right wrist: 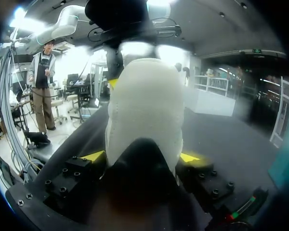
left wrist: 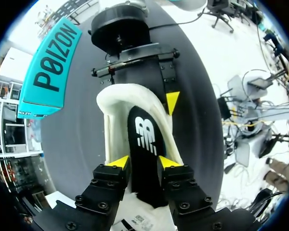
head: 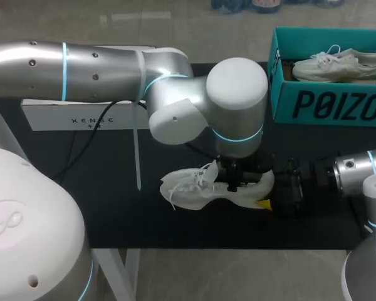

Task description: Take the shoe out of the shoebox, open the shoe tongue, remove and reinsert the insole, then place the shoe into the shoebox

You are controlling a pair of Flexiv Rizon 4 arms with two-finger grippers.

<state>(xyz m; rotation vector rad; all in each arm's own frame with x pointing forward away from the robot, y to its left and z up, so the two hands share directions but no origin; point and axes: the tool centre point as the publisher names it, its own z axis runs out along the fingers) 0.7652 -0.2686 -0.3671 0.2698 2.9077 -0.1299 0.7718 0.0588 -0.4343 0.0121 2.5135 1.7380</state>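
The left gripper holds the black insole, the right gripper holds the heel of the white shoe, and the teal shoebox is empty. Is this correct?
Not quite. The teal shoebox is not empty: the head view shows a second white shoe lying in it. The rest stands: the left gripper holds the black insole, and the right gripper holds the heel of the white shoe.

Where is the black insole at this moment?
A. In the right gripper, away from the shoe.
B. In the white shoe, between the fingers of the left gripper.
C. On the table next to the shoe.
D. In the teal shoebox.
B: the left wrist view shows the black insole lying in the white shoe, with the fingers of the left gripper on either side of it.
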